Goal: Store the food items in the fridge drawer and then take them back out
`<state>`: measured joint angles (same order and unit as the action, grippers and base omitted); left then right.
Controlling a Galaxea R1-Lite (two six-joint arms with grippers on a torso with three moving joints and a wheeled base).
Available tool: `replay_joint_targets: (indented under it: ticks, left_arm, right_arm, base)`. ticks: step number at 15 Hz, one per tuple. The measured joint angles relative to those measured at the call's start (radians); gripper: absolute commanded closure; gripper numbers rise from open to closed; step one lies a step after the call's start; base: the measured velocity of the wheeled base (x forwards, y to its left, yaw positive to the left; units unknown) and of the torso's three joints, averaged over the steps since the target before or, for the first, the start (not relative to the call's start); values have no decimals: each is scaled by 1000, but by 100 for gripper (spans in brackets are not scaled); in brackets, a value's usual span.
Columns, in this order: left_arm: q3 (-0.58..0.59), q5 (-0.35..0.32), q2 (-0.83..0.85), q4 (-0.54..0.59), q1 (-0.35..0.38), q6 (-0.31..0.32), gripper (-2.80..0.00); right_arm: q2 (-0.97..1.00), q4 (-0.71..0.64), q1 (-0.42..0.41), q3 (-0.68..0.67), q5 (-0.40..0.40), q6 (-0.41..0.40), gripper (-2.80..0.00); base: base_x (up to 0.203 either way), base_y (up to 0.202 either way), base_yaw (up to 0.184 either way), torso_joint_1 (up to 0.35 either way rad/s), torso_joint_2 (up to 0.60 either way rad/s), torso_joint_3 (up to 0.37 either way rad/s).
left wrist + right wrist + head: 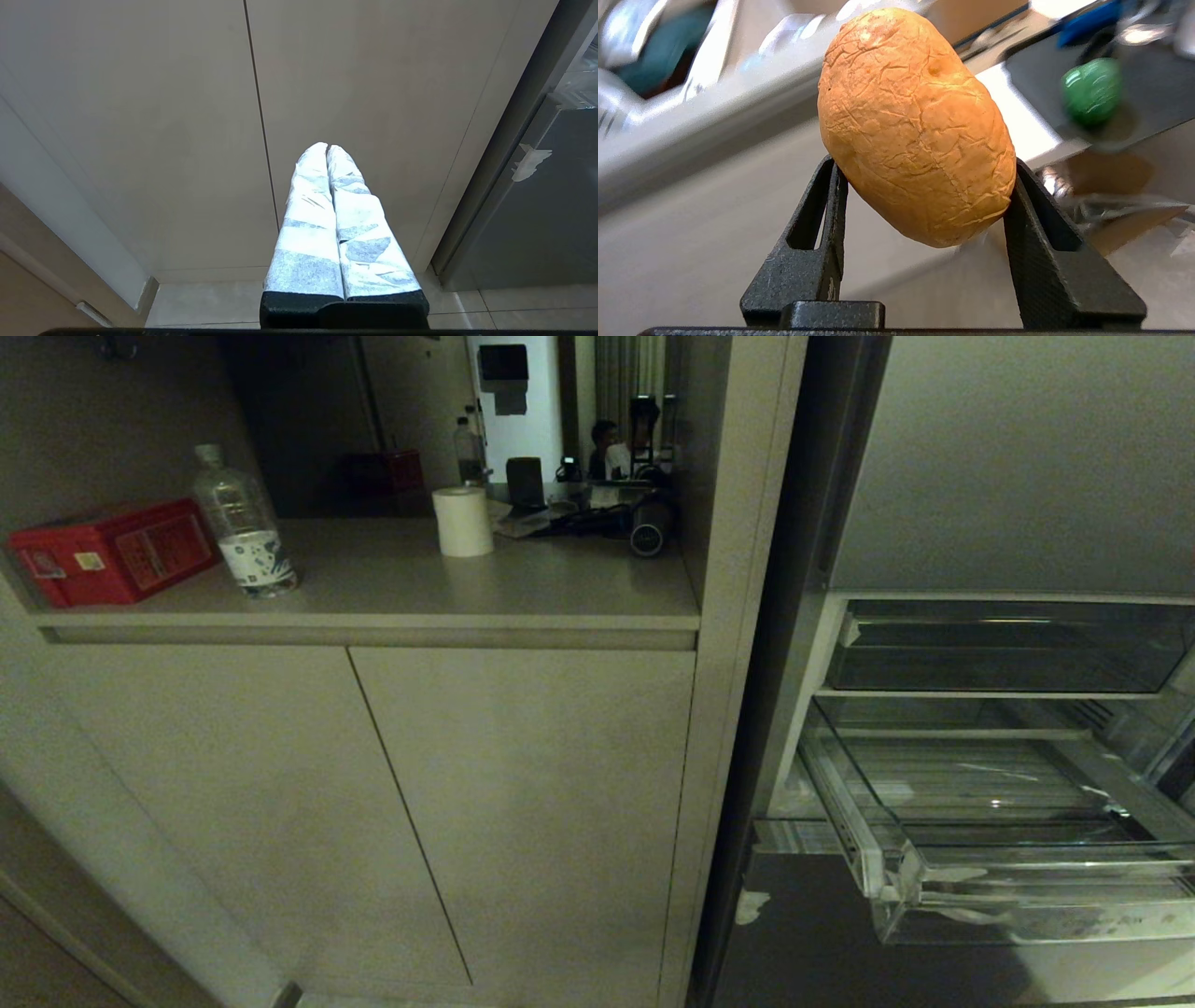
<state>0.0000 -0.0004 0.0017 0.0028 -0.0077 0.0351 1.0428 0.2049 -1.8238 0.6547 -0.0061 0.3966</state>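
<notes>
In the right wrist view, my right gripper (924,163) is shut on a food item (915,121): an orange-brown, potato-shaped lump with cracked skin, held between the two black fingers away from any surface. The blurred background is a pale counter. The fridge drawer (1046,859) shows at the lower right of the head view. It is a clear bin pulled out of the open fridge, with taped front corners and nothing visible inside. Neither arm appears in the head view. My left gripper (327,148) is shut with nothing in it, its white-wrapped fingers pointing at a beige cabinet door.
A darker shallow bin (1008,649) sits above the clear drawer. The counter to the left holds a red box (112,553), a water bottle (245,527) and a paper roll (462,521). A green rounded object (1091,89) lies on a dark surface beyond the held item.
</notes>
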Motion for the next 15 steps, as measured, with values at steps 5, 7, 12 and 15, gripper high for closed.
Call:
replay_joint_targets:
  ticks: [5, 7, 12, 15]
  left_arm:
    - [0, 0, 0, 0, 0, 0, 0]
    - [0, 0, 0, 0, 0, 0, 0]
    - [0, 0, 0, 0, 0, 0, 0]
    - [0, 0, 0, 0, 0, 0, 0]
  right_arm:
    - [228, 280, -250, 25, 80, 77, 0]
    - [351, 321, -313, 77, 90, 85, 0]
    - [711, 520, -374, 194, 96, 34, 0]
    - [932, 713, -384, 238, 92, 5, 0]
  base:
    - [0, 0, 0, 0, 0, 0]
    - [0, 0, 0, 0, 0, 0]
    - [0, 0, 0, 0, 0, 0]
    - [0, 0, 0, 0, 0, 0]
